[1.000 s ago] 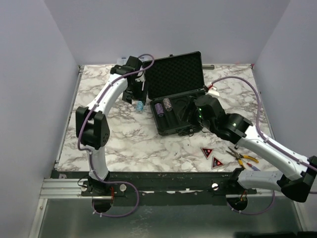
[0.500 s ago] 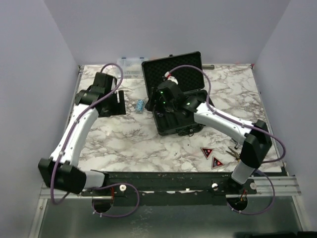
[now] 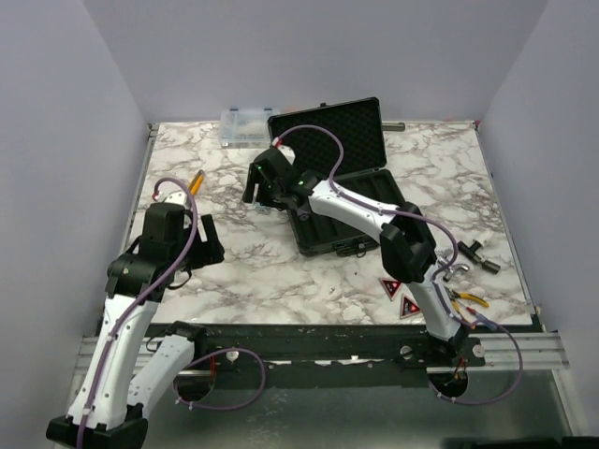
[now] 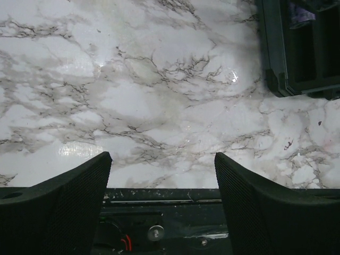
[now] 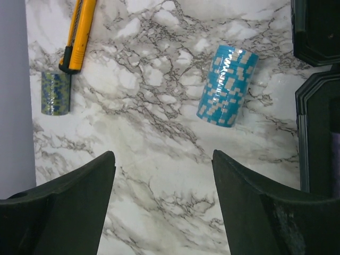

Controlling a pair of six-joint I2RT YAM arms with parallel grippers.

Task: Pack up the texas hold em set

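Triangles (image 3: 391, 288), red-black, only in top view

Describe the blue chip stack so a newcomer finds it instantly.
Find the open black case on the marble table. Just off its left side a stack of chips lies on its side. It is turquoise with pale checks; the other loose stack, by the orange knife, is dull green.

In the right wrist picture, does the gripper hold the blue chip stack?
No, the blue chip stack lies on the marble table, ahead of the open right gripper and apart from both its fingers.
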